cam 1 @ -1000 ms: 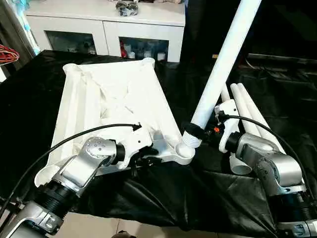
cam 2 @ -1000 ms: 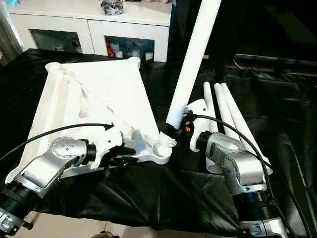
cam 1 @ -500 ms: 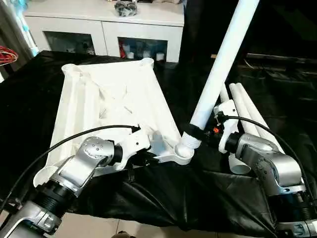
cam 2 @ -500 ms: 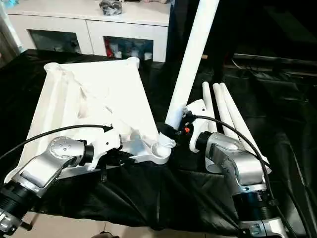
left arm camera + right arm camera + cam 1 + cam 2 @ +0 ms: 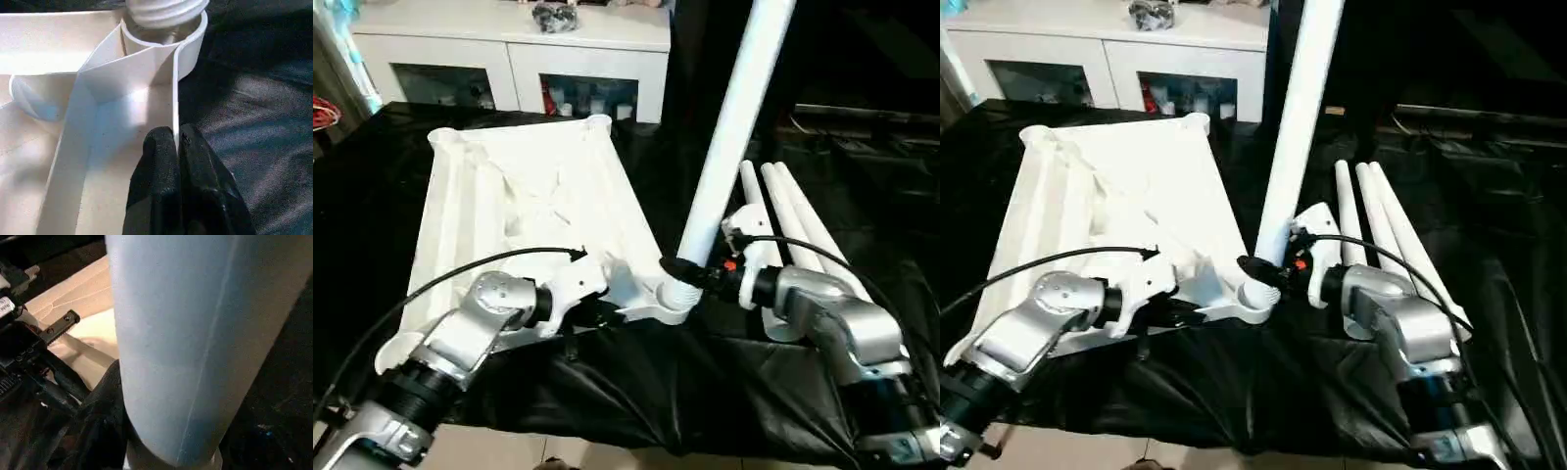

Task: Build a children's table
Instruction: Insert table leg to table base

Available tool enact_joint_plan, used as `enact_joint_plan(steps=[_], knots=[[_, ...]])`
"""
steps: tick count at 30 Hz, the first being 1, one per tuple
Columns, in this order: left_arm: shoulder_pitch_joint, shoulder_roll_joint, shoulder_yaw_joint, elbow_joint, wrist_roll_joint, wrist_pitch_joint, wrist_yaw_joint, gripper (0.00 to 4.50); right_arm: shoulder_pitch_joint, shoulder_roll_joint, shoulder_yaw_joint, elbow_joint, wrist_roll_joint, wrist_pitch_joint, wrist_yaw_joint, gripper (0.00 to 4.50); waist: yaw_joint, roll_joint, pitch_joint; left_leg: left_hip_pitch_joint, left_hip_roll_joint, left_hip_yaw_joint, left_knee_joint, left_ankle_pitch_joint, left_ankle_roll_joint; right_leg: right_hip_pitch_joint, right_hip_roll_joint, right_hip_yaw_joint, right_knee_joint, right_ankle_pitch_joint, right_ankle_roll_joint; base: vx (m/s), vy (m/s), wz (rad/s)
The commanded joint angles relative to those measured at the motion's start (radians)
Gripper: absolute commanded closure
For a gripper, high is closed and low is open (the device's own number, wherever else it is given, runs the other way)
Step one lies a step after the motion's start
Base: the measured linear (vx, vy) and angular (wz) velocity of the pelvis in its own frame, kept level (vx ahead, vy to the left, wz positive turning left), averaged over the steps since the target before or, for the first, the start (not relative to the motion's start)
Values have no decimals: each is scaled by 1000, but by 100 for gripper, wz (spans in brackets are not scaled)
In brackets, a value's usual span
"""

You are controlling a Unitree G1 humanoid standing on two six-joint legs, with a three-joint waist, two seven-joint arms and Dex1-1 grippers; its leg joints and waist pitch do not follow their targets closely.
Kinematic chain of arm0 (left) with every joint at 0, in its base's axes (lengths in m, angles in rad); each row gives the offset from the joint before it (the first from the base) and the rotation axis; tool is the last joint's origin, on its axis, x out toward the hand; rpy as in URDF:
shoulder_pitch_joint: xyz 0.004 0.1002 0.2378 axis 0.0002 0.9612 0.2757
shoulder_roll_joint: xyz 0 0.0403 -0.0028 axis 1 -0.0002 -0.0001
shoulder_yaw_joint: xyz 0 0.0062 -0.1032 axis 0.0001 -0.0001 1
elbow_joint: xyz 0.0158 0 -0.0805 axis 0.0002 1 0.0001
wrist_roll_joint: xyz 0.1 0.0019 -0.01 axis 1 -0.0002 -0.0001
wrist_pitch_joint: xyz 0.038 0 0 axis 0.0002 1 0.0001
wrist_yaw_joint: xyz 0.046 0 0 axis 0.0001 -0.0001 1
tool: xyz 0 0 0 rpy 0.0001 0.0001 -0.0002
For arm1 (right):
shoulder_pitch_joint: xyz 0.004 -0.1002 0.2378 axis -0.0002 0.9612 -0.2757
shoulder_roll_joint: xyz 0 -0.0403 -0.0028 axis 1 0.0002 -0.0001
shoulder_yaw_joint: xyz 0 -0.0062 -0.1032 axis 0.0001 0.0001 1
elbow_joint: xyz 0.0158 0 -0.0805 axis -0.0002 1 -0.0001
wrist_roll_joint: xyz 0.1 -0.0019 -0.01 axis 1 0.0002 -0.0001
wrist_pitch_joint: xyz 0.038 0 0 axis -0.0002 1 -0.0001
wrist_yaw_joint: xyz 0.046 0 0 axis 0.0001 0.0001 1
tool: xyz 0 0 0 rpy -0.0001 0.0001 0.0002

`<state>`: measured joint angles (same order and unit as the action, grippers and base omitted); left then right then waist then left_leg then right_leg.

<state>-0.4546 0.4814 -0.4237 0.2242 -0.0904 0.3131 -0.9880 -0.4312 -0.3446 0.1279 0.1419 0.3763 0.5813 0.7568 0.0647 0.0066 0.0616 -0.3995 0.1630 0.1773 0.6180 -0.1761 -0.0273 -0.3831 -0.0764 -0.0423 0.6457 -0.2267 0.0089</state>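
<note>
Now the leg [image 5: 729,137] stands straighter in the corner socket [image 5: 674,294] of the top [image 5: 524,211] on the black table [image 5: 636,382]. Left gripper [image 5: 177,147] has pinched the rim; right gripper [image 5: 690,274] holds the leg. Tilt it, and the thread may jam.

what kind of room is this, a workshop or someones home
Likely a home-like room or a lab staged as one: a white glass-door cabinet holds small items, and the work table wears a loose black cover with white table parts on it.

The tabletop [image 5: 524,211] lay underside-up on the table [image 5: 372,166]; one leg [image 5: 729,137] stood in its near right socket, three legs [image 5: 793,220] lay to the right
</note>
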Motion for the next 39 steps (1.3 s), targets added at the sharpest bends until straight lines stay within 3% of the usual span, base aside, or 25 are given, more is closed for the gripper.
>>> enact_joint_plan(steps=[1, 10, 15, 16, 18, 23, 24, 27, 39], knots=[[5, -19, -5, -12, -11, 14, 8, 450, -24, -2, 2, 21, -19, -23, 14, 257, 2, -4, -68, 29, 64, -21, -85, -196, -19, 33, -74, 45, -79, -97, -253, 0, 0, 0], [4, -33, 11, -26, -9, 26, 3, 450, -48, 11, 12, 93, -42, -58, 18, 257, 2, -4, -67, 28, 64, -21, -85, -199, -15, 33, -73, 44, -80, -106, -256, 0, 0, 0], [-10, -51, 17, -9, 0, 26, 18, 450, -45, 10, 12, 111, -48, -63, 32, 257, 2, 2, -68, 29, 65, -23, -86, -206, -17, 34, -73, 45, -79, -101, -255, 0, 0, 0], [-13, -58, 19, -10, -1, 30, 19, 450, -43, 14, 7, 122, -51, -72, 28, 257, 1, 1, -68, 29, 65, -22, -86, -206, -17, 33, -73, 45, -80, -98, -255, 0, 0, 0], [-19, -69, 19, -13, 0, 35, 19, 450, -39, 23, -12, 150, -50, -91, 14, 257, 2, 8, -68, 30, 65, -24, -86, -213, -21, 33, -74, 45, -80, -91, -260, 0, 0, 0], [-29, -87, 26, -7, 0, 42, 30, 450, -24, 27, -38, 200, -53, -121, -3, 257, 2, 6, -69, 29, 64, -24, -86, -231, -25, 34, -74, 44, -82, -96, -265, 0, 0, 0], [-34, -95, 29, -1, 0, 44, 37, 450, -14, 31, -50, 217, -52, -132, -14, 257, 2, 10, -69, 29, 63, -24, -86, -230, -23, 34, -74, 44, -82, -92, -265, 0, 0, 0], [-43, -108, 34, 13, 5, 45, 50, 450, 7, 42, -78, 247, -44, -152, -34, 257, 4, 11, -69, 30, 63, -24, -85, -238, -19, 33, -75, 45, -85, -104, -266, 0, 0, 0], [-58, -129, 55, 56, 26, 36, 80, 450, 91, 78, -168, 329, -9, -264, -52, 259, 14, 17, -67, 33, 66, -27, -93, -302, -28, 26, -75, 46, -95, -184, -241, 0, 0, 0]])
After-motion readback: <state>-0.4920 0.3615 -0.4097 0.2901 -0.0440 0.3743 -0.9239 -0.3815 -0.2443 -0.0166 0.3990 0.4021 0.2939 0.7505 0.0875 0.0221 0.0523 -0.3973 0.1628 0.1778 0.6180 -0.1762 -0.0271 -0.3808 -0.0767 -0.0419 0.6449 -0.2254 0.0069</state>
